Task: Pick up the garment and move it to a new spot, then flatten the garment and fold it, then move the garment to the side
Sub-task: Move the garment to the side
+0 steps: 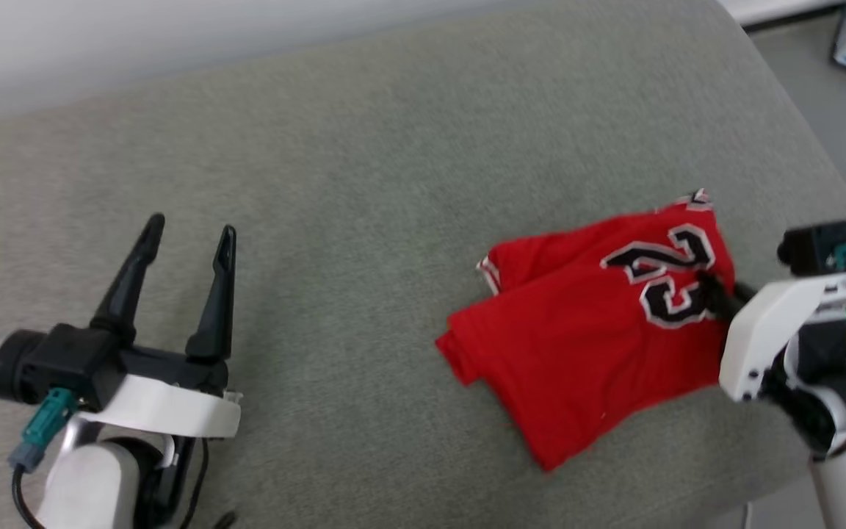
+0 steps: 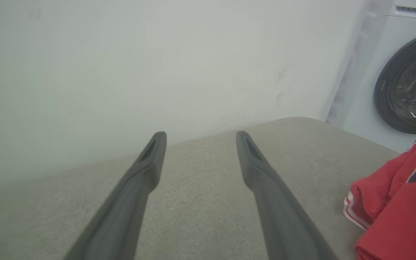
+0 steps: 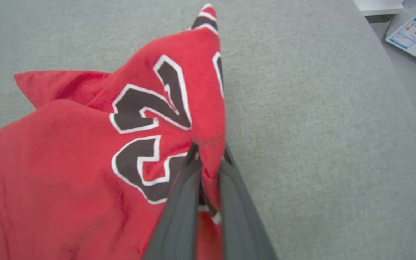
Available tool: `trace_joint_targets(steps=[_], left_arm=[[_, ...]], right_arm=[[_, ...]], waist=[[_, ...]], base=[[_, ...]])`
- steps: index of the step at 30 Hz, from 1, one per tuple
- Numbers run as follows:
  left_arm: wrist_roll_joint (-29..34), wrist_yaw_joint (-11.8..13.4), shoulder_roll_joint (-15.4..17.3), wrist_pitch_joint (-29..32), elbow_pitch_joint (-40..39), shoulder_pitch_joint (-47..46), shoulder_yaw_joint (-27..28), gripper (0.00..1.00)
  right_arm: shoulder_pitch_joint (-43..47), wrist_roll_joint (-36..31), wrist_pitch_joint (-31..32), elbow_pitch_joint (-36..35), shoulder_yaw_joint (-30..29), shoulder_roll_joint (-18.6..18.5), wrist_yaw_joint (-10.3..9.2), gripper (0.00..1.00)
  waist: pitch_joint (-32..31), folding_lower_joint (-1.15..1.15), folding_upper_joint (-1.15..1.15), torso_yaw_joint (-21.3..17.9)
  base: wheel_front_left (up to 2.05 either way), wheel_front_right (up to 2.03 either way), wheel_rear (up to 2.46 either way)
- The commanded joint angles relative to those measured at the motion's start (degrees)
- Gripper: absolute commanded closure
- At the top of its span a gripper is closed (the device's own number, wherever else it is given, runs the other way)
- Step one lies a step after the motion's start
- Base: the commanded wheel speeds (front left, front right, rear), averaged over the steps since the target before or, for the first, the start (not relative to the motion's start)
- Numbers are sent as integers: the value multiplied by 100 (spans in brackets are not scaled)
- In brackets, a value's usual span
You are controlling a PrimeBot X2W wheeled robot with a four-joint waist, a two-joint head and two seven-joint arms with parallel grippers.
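We have the left end effector out over the near-left part of the grey fabric-covered surface, and it's released: both dark fingers spread wide with nothing between them. From the left wrist view it's the same story: the left end effector gapes over bare grey fabric, with a pale wall behind it and a white washing machine with a dark round door off to that view's right.

Over on the right, there's the garment! It lies in a folded, bunched red bundle on the right part of the surface, close to its right edge and well apart from the left end effector. The black, white-outlined 23 faces up, and a bit of striped trim peeks out at the bundle's left end.

The right end effector is clenched on the garment, right at the edge of the number. The right wrist view makes it plain: its two fingers pinch a raised fold of red cloth, the right end effector biting in just beside the digits. The rest of the garment spreads away to that view's left. A label with blue print is stuck on a white appliance beyond the surface's corner.
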Motion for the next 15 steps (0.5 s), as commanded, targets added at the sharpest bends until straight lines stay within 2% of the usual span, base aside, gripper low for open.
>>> trace_joint_targets(steps=[1,5,15], left_arm=[[29,-17,69,49,-90,-113,7,0],[92,-70,267,252,-428,-390,-55,0],[43,-171,561,526,-1044,-1035,-147,0]], right_arm=[[-224,-70,-97,41,-49,1,-7,100],[-780,-259,-347,330,-343,-87,-7,100],[-1864,-1025,-679,1006,-1654,-546,-8,100]], waist=[[625,-1,0,-525],[1073,-1,0,-592],[2008,-1,0,-259]], base=[[0,0,0],[0,0,0],[0,0,0]])
